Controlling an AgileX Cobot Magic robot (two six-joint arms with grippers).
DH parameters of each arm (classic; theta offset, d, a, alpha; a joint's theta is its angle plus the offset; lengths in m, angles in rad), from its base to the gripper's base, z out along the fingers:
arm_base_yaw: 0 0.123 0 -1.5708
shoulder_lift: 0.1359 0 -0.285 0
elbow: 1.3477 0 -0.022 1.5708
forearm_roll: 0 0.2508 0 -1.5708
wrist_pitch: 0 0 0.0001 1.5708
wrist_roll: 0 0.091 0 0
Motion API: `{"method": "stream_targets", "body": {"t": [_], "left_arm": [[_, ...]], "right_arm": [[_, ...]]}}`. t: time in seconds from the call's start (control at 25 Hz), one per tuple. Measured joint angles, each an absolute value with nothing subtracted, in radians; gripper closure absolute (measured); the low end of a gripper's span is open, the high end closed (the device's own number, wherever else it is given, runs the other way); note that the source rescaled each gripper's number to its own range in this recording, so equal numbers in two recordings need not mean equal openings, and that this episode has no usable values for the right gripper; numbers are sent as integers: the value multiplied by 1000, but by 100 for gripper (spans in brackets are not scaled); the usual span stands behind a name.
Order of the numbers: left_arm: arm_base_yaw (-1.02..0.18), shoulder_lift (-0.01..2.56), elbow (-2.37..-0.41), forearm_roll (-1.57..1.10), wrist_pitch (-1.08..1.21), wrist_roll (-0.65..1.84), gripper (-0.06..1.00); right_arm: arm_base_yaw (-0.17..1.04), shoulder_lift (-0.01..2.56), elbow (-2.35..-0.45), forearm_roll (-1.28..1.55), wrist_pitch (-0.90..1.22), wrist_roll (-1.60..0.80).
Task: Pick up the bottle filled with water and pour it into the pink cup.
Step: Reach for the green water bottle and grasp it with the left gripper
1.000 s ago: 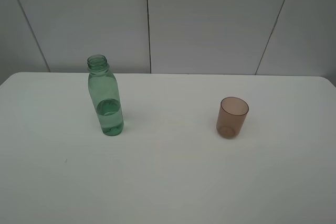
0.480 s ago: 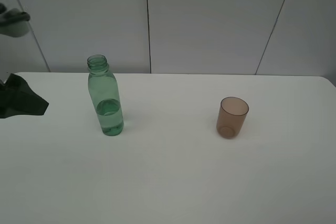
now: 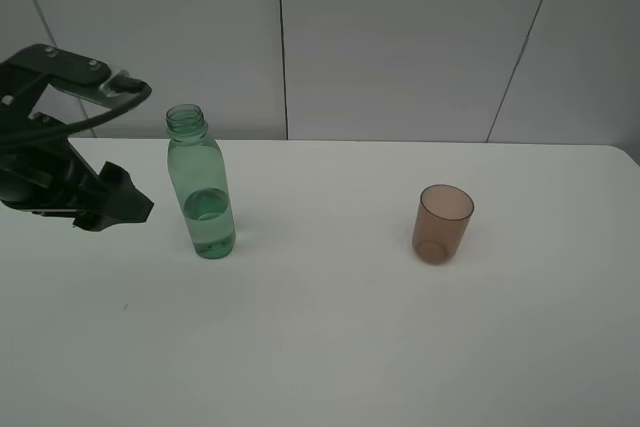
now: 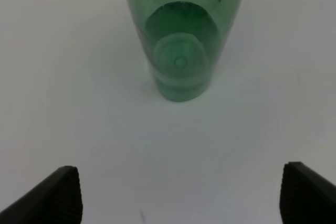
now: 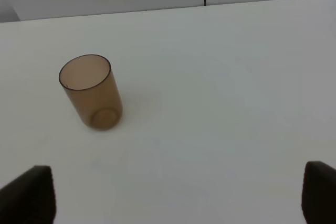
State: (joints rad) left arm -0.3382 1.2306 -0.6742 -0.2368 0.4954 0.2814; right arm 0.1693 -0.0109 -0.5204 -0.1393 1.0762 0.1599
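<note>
Your left claw (image 3: 147, 149) is spread wide with nothing between its fingers. It hangs over the left side of the counter (image 3: 330, 347), just left of the bottle (image 3: 203, 197) and not touching it. From its wrist camera the bottle (image 4: 181, 51) stands ahead, in line with the gap of the claw (image 4: 184, 195). The bottle is upright and capless on the counter's left half, with water in roughly its lower third. The pink cup (image 3: 441, 225) stands upright on the right half, well apart from the bottle. Your right claw (image 5: 173, 195) is also spread wide and holds nothing, with the pink cup (image 5: 92, 93) on the counter beyond it.
</note>
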Motion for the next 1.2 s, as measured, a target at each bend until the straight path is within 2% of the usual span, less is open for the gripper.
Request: {"method": "stream_targets", "body": {"t": [0.28,0.64,1.2], "left_arm": [[-347,1331,-604,-236,334,281,-4],[-449,1472,-532,-236,25,284,-4],[-458,1636,-528,-159,-331,285,-4]], "right_arm": [[169,-11,-520,-139,1076,160],[169,-11,-520,-139,1076,160],[169,-11,-520,-139,1076,160]]}}
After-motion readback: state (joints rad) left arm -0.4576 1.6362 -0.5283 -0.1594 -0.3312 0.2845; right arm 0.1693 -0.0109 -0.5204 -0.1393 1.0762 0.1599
